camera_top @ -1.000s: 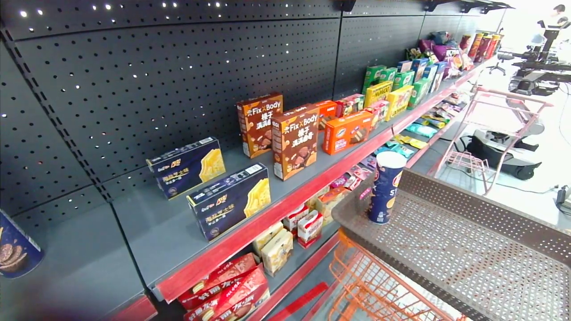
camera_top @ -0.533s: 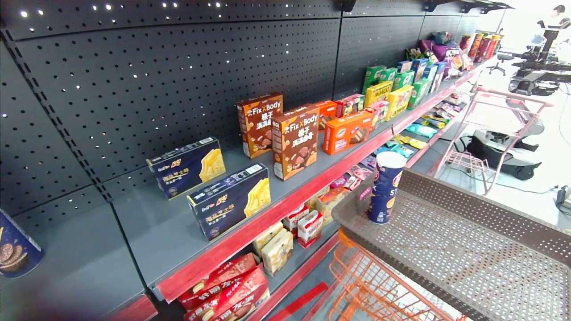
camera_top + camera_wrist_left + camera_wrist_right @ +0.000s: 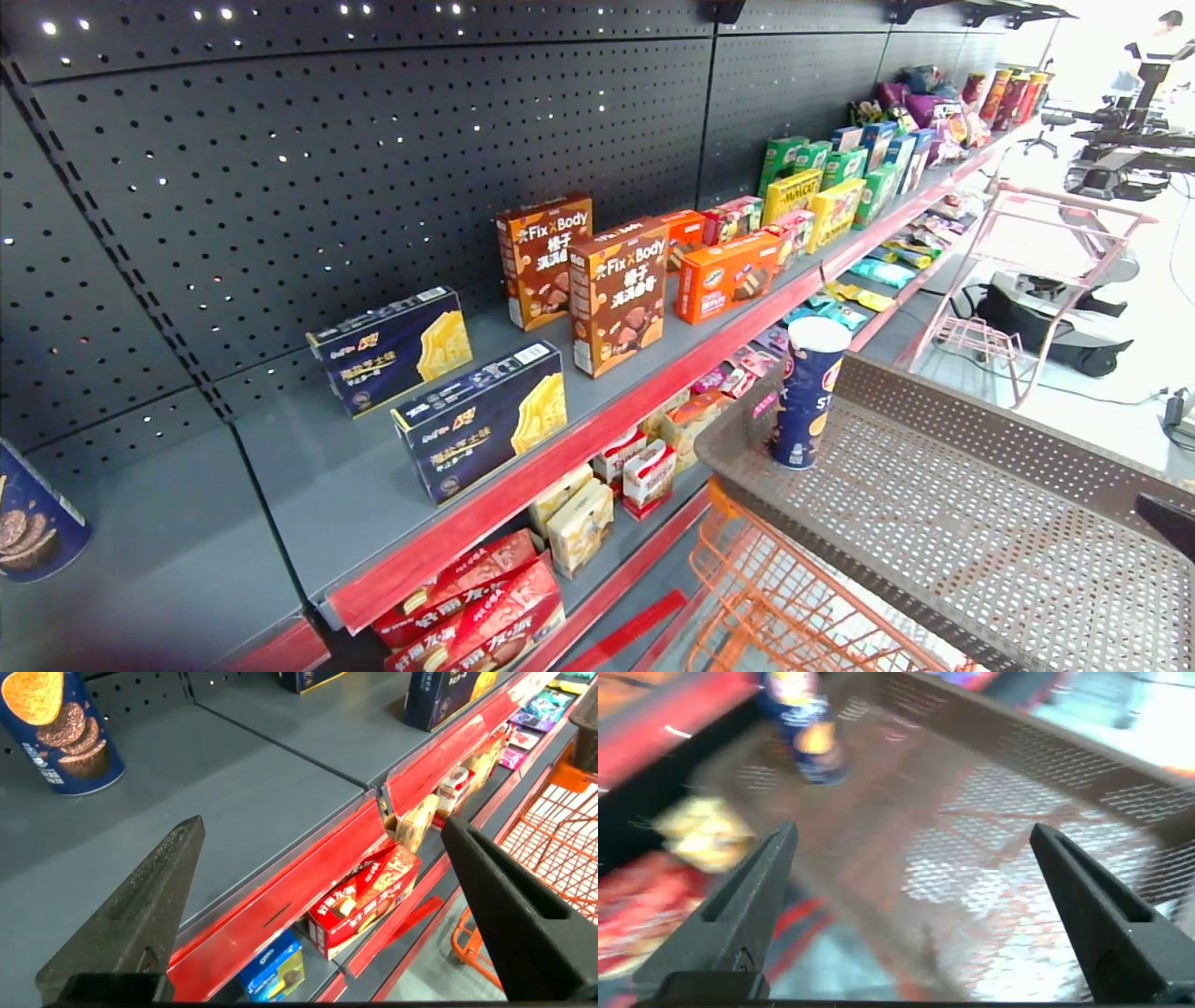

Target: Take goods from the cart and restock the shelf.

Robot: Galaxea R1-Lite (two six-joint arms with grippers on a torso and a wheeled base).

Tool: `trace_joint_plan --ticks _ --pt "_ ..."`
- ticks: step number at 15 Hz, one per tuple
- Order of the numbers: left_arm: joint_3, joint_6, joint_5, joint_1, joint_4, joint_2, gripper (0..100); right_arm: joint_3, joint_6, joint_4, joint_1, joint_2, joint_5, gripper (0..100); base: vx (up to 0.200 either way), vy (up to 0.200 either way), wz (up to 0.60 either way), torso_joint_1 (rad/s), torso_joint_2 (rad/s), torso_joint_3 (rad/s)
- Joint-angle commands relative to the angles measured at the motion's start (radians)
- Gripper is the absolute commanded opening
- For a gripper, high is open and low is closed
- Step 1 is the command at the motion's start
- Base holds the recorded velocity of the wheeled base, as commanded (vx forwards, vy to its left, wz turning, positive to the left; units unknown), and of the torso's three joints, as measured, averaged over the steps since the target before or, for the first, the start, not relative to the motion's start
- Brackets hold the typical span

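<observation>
A blue cylindrical snack can (image 3: 808,392) stands upright at the near-left corner of the cart's brown perforated tray (image 3: 980,523); it appears too in the right wrist view as the can (image 3: 805,723). My right gripper (image 3: 915,919) hovers open above the tray, some way from the can, holding nothing. A dark tip of the right arm (image 3: 1167,525) pokes in at the tray's right edge. My left gripper (image 3: 318,924) is open and empty above the red front edge of the grey shelf (image 3: 252,793). Another blue can (image 3: 61,733) stands on that shelf.
The shelf (image 3: 327,485) carries dark blue boxes (image 3: 481,420), brown boxes (image 3: 616,294) and an orange box (image 3: 726,275), with bare space at its left. Lower shelves hold packets (image 3: 476,602). An orange wire basket (image 3: 784,607) sits under the tray. A pink cart (image 3: 1036,280) stands farther off.
A dark tip of the right arm has come into the head view at the right edge above the tray. The can and the shelf goods have not moved.
</observation>
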Motion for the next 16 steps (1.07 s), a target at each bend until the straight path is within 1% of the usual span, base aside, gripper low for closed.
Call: trace_joint_plan --ticks 1,2,3,4,5,6,8,9,10,11,12,14,16 --pt "0.0 -0.001 0.001 0.0 0.0 0.001 100 -0.049 -0.084 -0.07 -0.091 0.26 0.063 100 0.0 0.0 0.0 0.0 0.0 0.0" --pt "0.0 0.0 0.0 0.0 0.0 0.001 100 -0.062 -0.078 -0.126 -0.086 0.346 0.065 100 0.0 0.0 0.0 0.0 0.0 0.0" --pt "0.0 -0.001 0.0 0.0 0.0 0.001 100 -0.072 -0.075 -0.217 -0.085 0.422 0.076 100 0.0 0.0 0.0 0.0 0.0 0.0" --pt "0.0 0.0 0.0 0.0 0.0 0.001 100 -0.081 -0.075 -0.257 -0.085 0.454 0.091 100 0.0 0.0 0.0 0.0 0.0 0.0" --pt "0.0 0.0 0.0 0.0 0.0 0.001 100 -0.107 -0.078 -0.332 -0.08 0.53 0.218 100 0.0 0.0 0.0 0.0 0.0 0.0" --pt "0.0 0.0 0.0 0.0 0.0 0.001 100 -0.113 -0.084 -0.369 -0.08 0.553 0.283 100 0.0 0.0 0.0 0.0 0.0 0.0" --pt "0.0 0.0 0.0 0.0 0.0 0.001 100 -0.102 -0.087 -0.453 -0.045 0.602 0.301 100 0.0 0.0 0.0 0.0 0.0 0.0" --pt "0.0 0.0 0.0 0.002 0.0 0.001 100 -0.096 -0.087 -0.527 -0.039 0.642 0.304 100 0.0 0.0 0.0 0.0 0.0 0.0" --pt "0.0 0.0 0.0 0.0 0.0 0.001 100 -0.096 -0.087 -0.568 -0.037 0.671 0.315 100 0.0 0.0 0.0 0.0 0.0 0.0" --pt "0.0 0.0 0.0 0.0 0.0 0.001 100 -0.096 -0.089 -0.623 -0.037 0.706 0.355 100 0.0 0.0 0.0 0.0 0.0 0.0" --pt "0.0 0.0 0.0 0.0 0.0 0.001 100 -0.098 -0.115 -0.689 -0.04 0.767 0.428 100 0.0 0.0 0.0 0.0 0.0 0.0" --pt "0.0 0.0 0.0 0.0 0.0 0.001 100 -0.122 -0.139 -0.722 -0.034 0.841 0.487 100 0.0 0.0 0.0 0.0 0.0 0.0" --pt "0.0 0.0 0.0 0.002 0.0 0.001 100 -0.174 -0.147 -0.731 -0.029 0.89 0.589 100 0.0 0.0 0.0 0.0 0.0 0.0"
